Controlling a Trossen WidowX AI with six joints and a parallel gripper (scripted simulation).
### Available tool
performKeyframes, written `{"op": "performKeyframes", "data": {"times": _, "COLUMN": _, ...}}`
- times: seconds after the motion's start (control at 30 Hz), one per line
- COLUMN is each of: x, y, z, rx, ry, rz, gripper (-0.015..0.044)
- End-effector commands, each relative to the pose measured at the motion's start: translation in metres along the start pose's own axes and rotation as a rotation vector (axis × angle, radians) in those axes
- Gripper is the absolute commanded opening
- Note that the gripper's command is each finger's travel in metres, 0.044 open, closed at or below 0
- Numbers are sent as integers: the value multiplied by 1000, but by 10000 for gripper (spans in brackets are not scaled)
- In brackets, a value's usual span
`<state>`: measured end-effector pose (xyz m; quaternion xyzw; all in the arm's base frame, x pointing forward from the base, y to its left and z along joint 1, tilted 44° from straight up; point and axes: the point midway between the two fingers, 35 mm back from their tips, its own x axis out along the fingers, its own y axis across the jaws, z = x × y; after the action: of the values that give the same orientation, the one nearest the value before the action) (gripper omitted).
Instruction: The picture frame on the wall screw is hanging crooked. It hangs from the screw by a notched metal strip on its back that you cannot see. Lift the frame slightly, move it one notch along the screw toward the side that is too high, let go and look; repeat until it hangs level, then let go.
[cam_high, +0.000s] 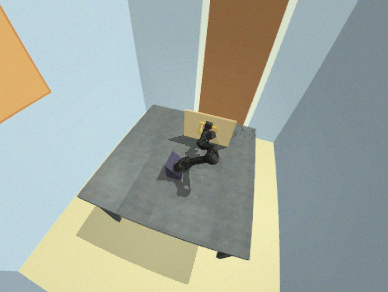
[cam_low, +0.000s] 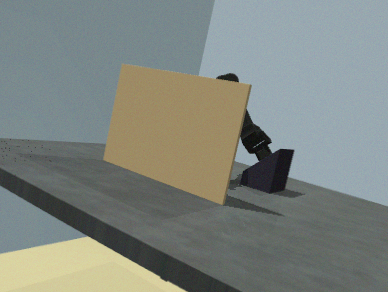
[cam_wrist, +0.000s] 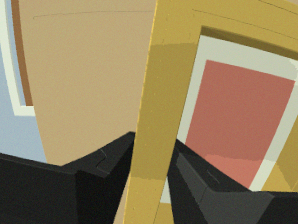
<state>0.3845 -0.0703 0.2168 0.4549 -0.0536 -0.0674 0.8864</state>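
Observation:
The picture frame (cam_high: 201, 128) (cam_wrist: 167, 65) is gold, with a pale mat and a red picture, in front of the upright tan board (cam_high: 192, 120) (cam_low: 175, 130) (cam_wrist: 90, 75). In the wrist view its side bar leans and its top bar slopes down to the right, so it looks tilted against the board. My gripper (cam_wrist: 151, 141) is shut on the frame's left side bar, one black finger on each side of it. The screw and the notched strip are hidden. In the exterior view the board hides the frame and the fingers; in the top view the arm covers part of the frame.
The board stands near the far edge of the dark grey table (cam_high: 150, 200) (cam_low: 310, 220). The arm's dark wedge-shaped base (cam_high: 174, 167) (cam_low: 275, 172) stands on the table in front of the board. A brown door (cam_high: 240, 60) is behind the board.

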Motion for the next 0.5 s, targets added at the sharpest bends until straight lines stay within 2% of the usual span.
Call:
{"op": "performKeyframes", "data": {"times": 0.0, "x": 0, "y": 2, "z": 1, "rx": -2, "ry": -4, "rz": 5, "gripper": 0}}
{"op": "performKeyframes", "data": {"times": 0.47, "x": 0, "y": 1, "z": 0, "rx": -2, "ry": -4, "rz": 5, "gripper": 0}}
